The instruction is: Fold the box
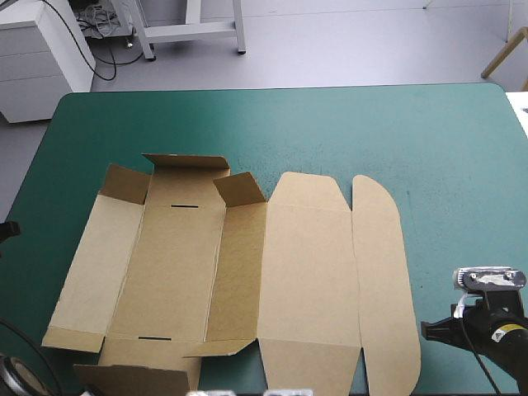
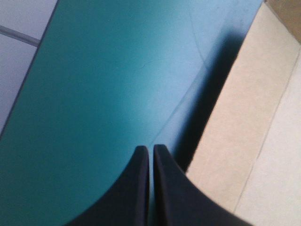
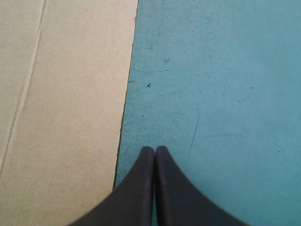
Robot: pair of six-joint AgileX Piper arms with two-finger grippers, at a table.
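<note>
Left gripper (image 2: 151, 149), black fingers pressed together in a pointed arch, right gripper (image 3: 154, 149) likewise closed

The desk (image 1: 437, 140) wears a teal-green cover (image 1: 330, 124) that reaches its far edge, where both far corners are rounded. In the right wrist view the cover carries fine scratches (image 3: 195, 127), one long and curved, several short and dark. In the left wrist view the desk's edge runs slantwise, with pale grey floor (image 2: 23, 28) tiles beyond it. In the high view a white drawer cabinet (image 1: 41, 58) stands off the far left corner. Black cables (image 1: 101, 23) trail on the floor beside it, and the legs of a white frame (image 1: 186, 31) stand farther along. A pale wooden leg (image 1: 503, 54) shows past the far right corner.
</note>
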